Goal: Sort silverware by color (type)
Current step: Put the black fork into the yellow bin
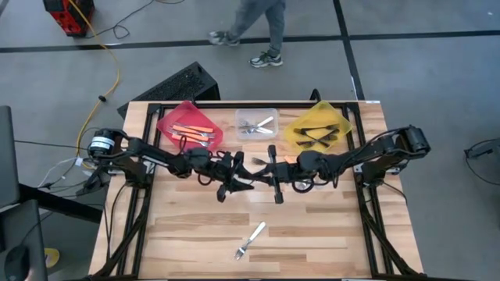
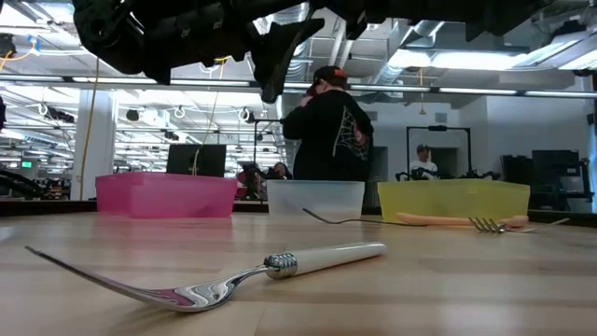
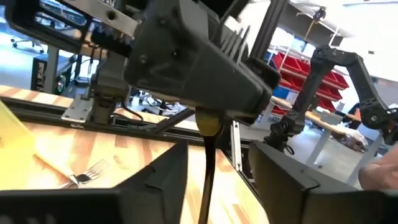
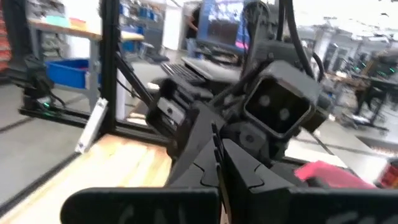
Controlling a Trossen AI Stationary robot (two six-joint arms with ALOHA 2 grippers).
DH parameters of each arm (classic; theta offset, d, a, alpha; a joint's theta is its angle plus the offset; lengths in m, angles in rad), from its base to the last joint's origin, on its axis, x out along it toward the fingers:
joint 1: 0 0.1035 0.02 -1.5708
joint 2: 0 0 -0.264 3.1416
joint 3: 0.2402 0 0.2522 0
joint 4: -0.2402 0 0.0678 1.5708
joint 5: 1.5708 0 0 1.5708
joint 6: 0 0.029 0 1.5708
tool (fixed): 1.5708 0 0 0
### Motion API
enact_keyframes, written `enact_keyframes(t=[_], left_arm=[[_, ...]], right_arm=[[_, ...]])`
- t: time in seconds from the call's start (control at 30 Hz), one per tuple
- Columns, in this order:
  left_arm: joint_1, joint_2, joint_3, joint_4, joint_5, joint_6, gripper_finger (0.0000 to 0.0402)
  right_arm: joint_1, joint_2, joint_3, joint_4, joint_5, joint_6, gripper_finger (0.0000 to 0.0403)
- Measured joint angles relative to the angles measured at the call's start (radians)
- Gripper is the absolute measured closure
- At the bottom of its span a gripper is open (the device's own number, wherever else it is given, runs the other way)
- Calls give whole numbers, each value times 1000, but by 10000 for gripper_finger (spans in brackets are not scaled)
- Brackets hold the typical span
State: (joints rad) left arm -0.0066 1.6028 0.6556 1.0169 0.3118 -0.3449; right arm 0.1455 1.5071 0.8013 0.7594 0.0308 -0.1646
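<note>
Both my arms are matte black, chunky jointed links with black cables looped along them. My left arm (image 1: 156,158) has a silver-white round motor cap at its base, at 9 o'clock on the frame. My right arm (image 1: 375,152) is all dark, with a boxy shoulder block. A ribbed, finned black housing sits behind my right gripper (image 3: 208,127). My left gripper (image 4: 214,158) has angular black fingers.

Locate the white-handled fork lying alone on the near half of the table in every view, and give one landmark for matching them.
High view: white-handled fork lies low and centre, alone on bare wood.
Low view: the fork fills the foreground, tines left, handle right.
Left wrist view: not in it; the fork there has an orange handle.
Right wrist view: not in it.
Landmark: the red bin, beyond the fork, left.
</note>
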Motion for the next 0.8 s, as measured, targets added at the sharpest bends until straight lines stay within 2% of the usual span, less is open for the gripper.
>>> enact_keyframes(t=[0.2, 0.4, 0.5, 0.67, 0.8], left_arm=[[37, -17, 0, -71, 43, -43, 205], [71, -108, 0, -236, 44, -39, 198], [75, -174, 0, -330, 31, -16, 200], [68, -289, 0, -485, -73, 13, 201], [48, -365, 0, -571, -151, 37, 201]], right_arm=[[0, -53, 0, -88, 31, 0, 382], [1, -162, 0, -304, 138, 0, 382], [11, -218, 0, -447, 290, -3, 382], [19, -285, 0, -641, 598, -74, 382], [8, -305, 0, -729, 779, -187, 382]])
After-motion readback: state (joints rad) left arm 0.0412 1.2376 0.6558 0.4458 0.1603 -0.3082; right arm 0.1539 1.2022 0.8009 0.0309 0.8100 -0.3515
